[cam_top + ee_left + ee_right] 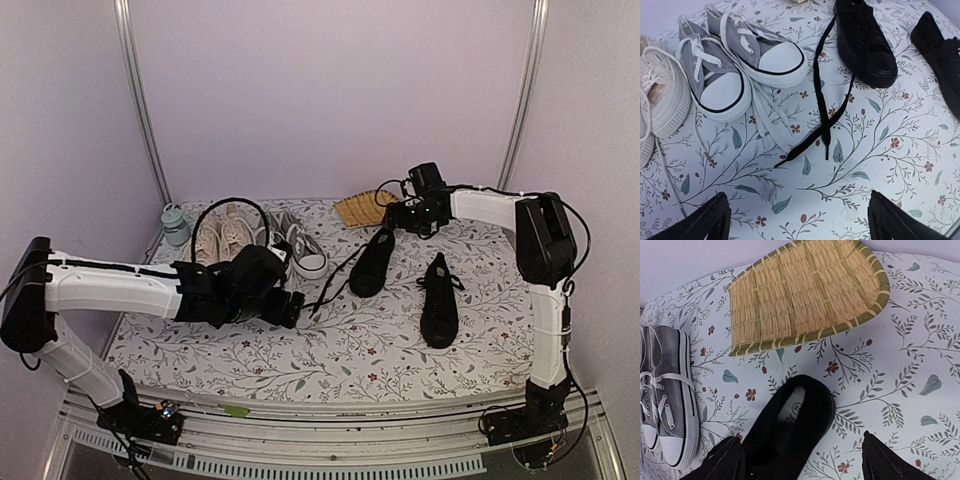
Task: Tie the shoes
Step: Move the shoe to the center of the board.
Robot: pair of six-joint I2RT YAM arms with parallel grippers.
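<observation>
- Left fingers (710,222) are spread as wide as they go with nothing in them, hovering low over the table (880,165).
- Just ahead of them the loose lace (826,112) ends lie crossed flat on the table. Follow them out and to the right and you hit the black shoe (865,45).
- The second black shoe (940,55) is further right again, well apart from the fingers.
- Grey pair (740,65) is ahead-left and the beige pair (660,100) is far left, neither one's ours.
- Right fingers (722,462) are wide apart too, gripping nothing. The black shoe's heel opening sits between and below them, with the tray (805,295) beyond.
- My guess is the lace is thin, floppy and slippery, so pinch it close to a tip. The canvas shoe looks light and will probably skid if tugged, so pin it at the heel.
</observation>
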